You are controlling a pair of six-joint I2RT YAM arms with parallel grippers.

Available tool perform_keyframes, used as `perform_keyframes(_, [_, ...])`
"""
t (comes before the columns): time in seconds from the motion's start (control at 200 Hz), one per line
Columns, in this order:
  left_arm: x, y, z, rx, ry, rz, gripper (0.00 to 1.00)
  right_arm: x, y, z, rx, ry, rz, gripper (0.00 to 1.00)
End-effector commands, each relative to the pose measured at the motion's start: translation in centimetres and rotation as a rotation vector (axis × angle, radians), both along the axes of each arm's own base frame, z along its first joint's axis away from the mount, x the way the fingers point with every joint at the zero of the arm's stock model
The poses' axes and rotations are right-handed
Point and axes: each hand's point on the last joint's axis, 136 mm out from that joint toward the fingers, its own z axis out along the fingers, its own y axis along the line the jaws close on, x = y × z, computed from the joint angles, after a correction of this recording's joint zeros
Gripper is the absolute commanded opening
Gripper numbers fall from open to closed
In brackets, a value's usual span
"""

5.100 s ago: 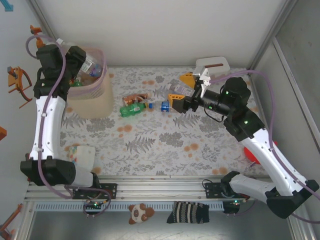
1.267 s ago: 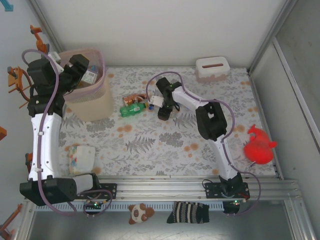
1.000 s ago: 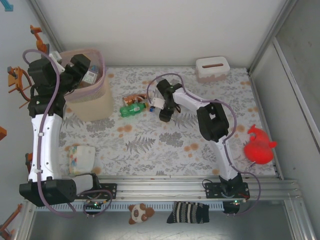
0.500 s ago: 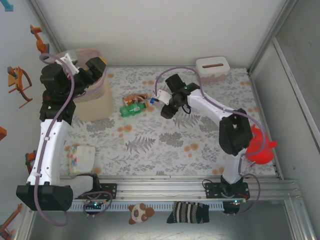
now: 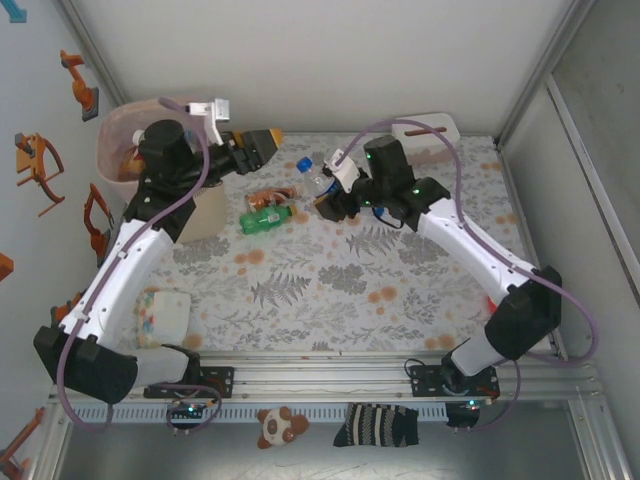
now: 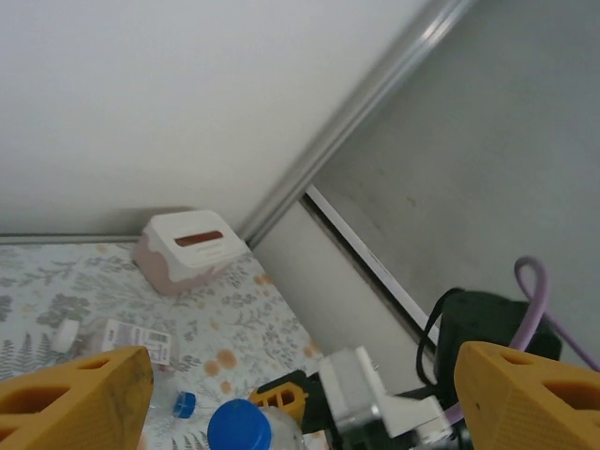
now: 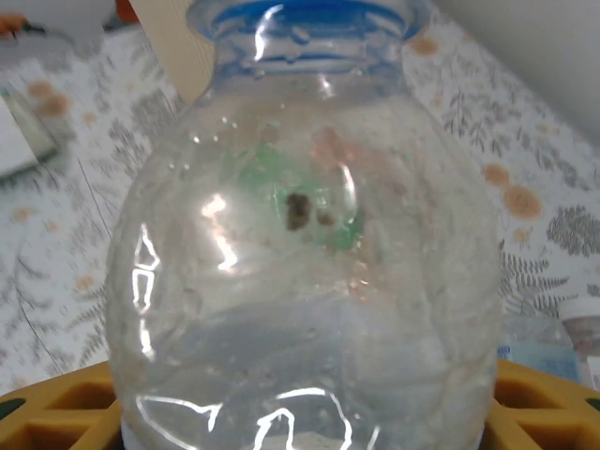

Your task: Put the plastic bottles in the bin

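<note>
right gripper [image 5: 325, 193] pinches a clear blue-capped bottle [image 7: 300, 281] between its orange fingers [image 7: 56, 412], holding it above the floral table [image 5: 330, 280], well to the right of the pale-pink bin [image 5: 112, 150]. left gripper [image 5: 265, 143], jaws spread wide and empty, hangs just right of the bin's rim. a green bottle [image 5: 265, 218] and an orange-labelled bottle [image 5: 268, 196] lie between the bin and the held bottle. a white-pink slotted box [image 5: 432, 135] sits far right of the bin.
</note>
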Motion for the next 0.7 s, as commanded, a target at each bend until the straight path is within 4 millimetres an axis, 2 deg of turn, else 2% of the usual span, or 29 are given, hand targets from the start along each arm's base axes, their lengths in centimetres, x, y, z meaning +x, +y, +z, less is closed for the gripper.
perform_keyframes(0.0, [-2.1,-1.6,3.5,-0.009,-0.195,-0.107,0.83,-1.1,0.6,5.3,0.183,-0.053,0.020,0.59])
perform_keyframes(0.215, [-6.5,-4.0,5.5,-0.048,-0.367,-0.298,0.86,-4.0,0.3,10.8,0.355,-0.095,0.079,0.59])
perform_keyframes(0.33, [-8.0,-5.2,5.7,-0.042,-0.415,-0.375,0.89,-5.6,0.1,13.1,0.422,-0.112,0.129,0.59])
perform_keyframes(0.476, [-9.5,-6.4,5.9,-0.052,-0.447,-0.463,0.89,-7.2,-0.1,14.9,0.468,-0.112,0.190,0.59])
perform_keyframes(0.696, [-12.3,-8.1,6.1,-0.066,-0.514,-0.612,0.89,-8.6,-0.1,16.3,0.513,-0.090,0.246,0.59])
